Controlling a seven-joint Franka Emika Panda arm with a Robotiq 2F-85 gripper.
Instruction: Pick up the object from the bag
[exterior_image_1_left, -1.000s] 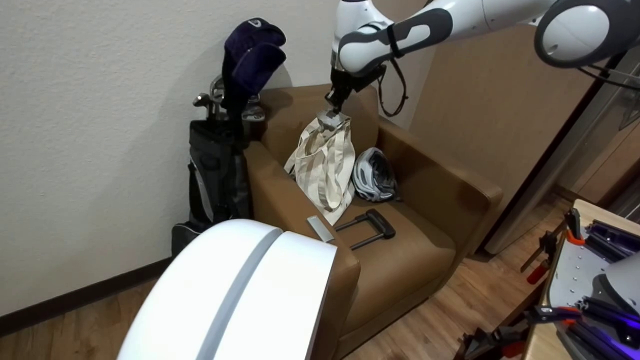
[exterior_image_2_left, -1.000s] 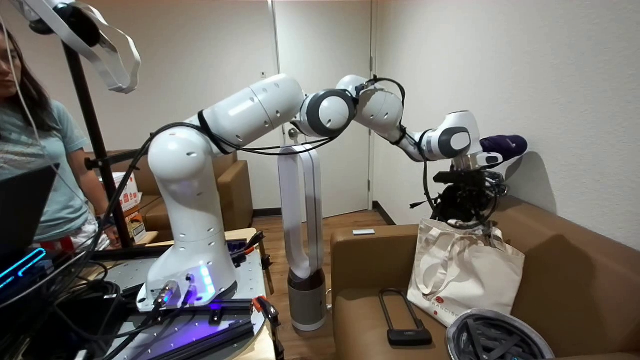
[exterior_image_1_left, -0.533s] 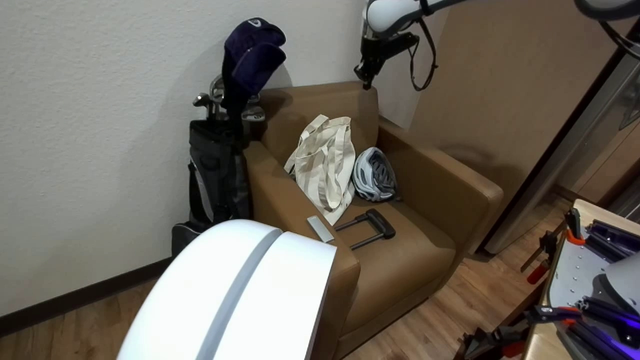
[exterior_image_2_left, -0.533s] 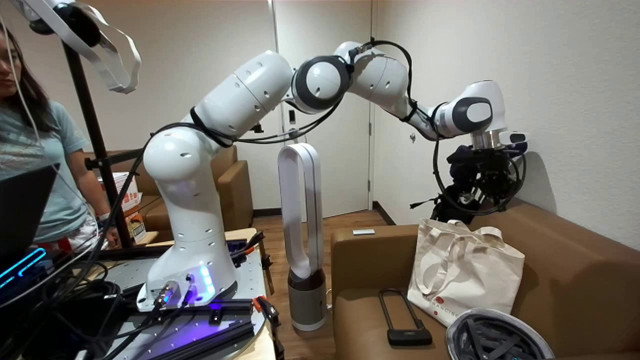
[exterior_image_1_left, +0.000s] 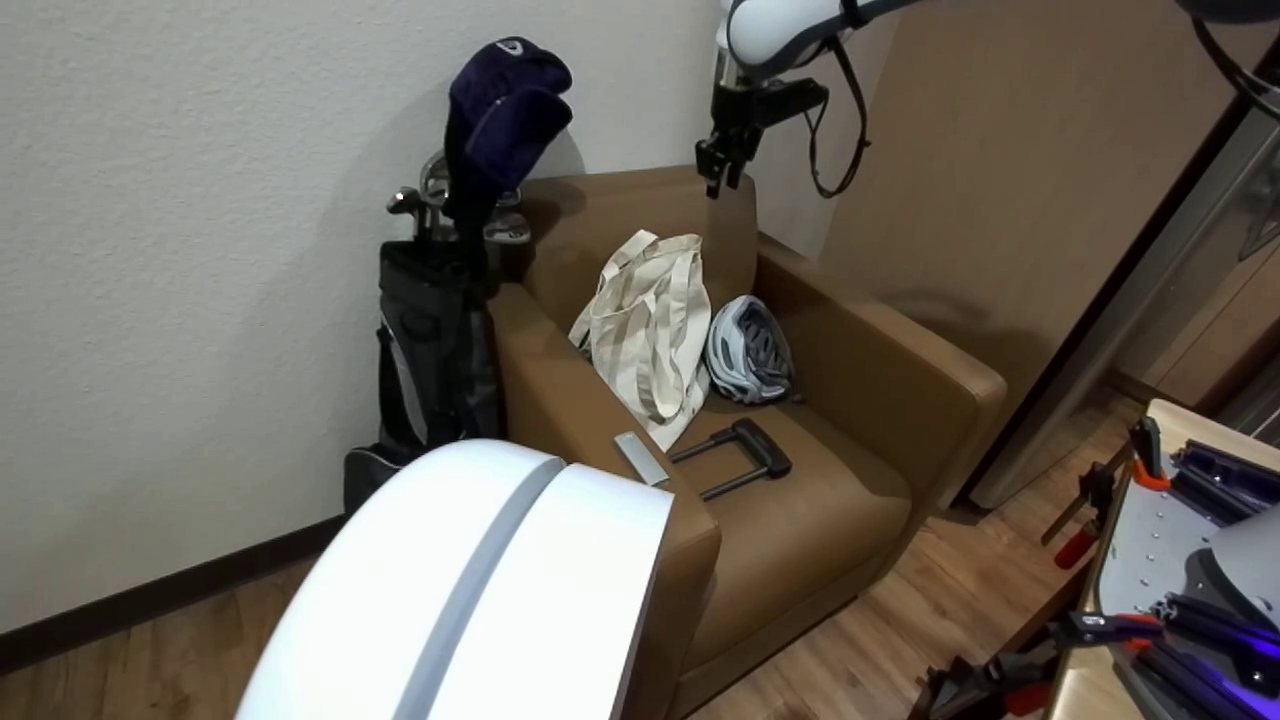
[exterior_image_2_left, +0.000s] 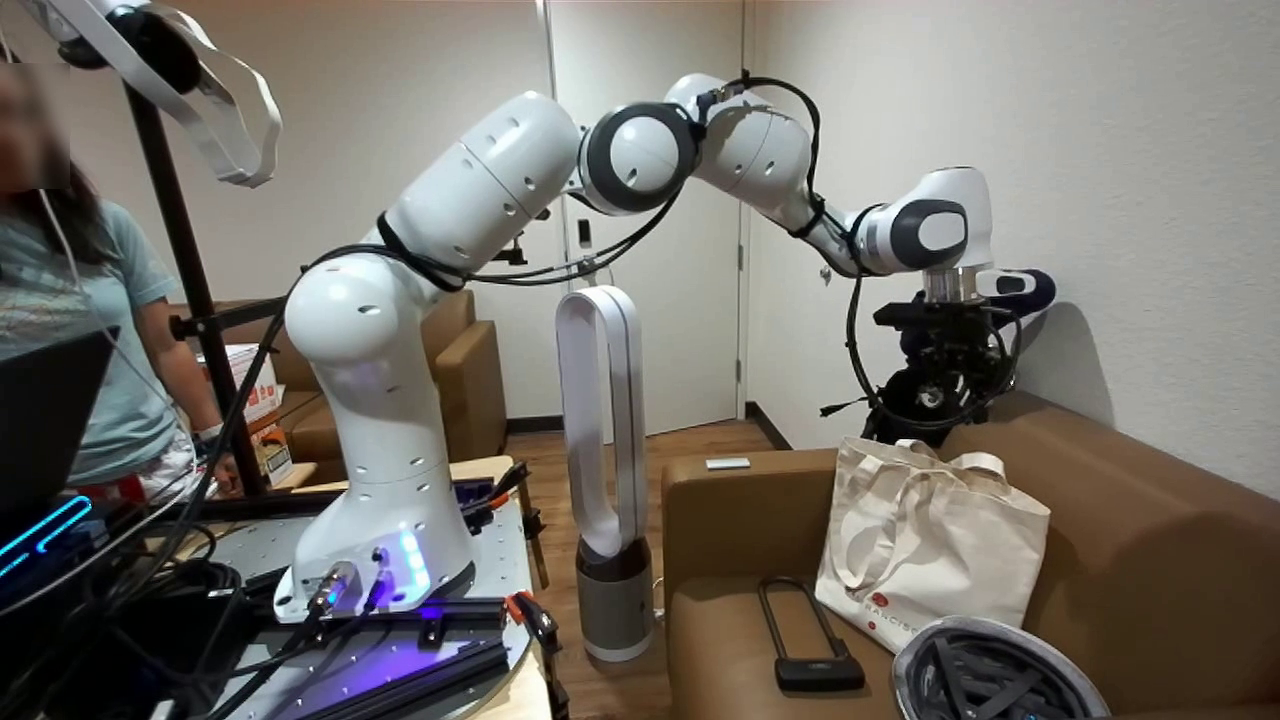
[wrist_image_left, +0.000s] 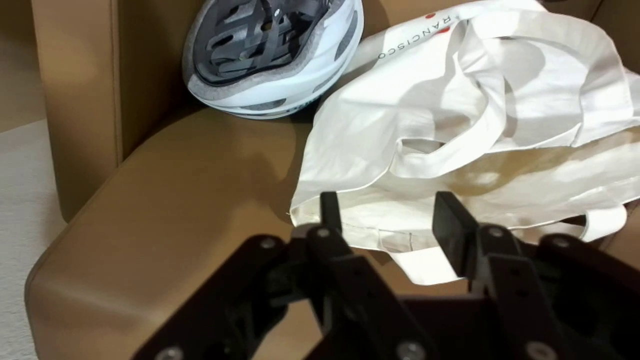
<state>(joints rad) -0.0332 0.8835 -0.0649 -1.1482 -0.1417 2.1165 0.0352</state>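
Observation:
The cream tote bag (exterior_image_1_left: 650, 330) slumps on the brown armchair's seat against its back. It also shows in an exterior view (exterior_image_2_left: 930, 550) and in the wrist view (wrist_image_left: 545, 85), with its mouth partly open. Its inside is shaded, and I cannot make out any object in it. My gripper (exterior_image_1_left: 723, 186) hangs above and beside the bag, apart from it. In the wrist view my gripper (wrist_image_left: 387, 215) has its fingers spread, with nothing between them, and the bag's rim shows below and beyond.
A white and grey helmet (exterior_image_1_left: 735, 350) lies against the bag. A black U-lock (exterior_image_1_left: 762, 450) lies on the seat. A flat grey piece (exterior_image_1_left: 640, 458) lies on the armrest. A golf bag (exterior_image_1_left: 430, 340) and a tall white fan (exterior_image_2_left: 632, 420) stand near the armchair (exterior_image_1_left: 820, 540).
A second ago my gripper was down at the bag's mouth, with a grey patch below its tips. It rose away, then came slightly lower. The grey patch no longer shows; the bag stays put.

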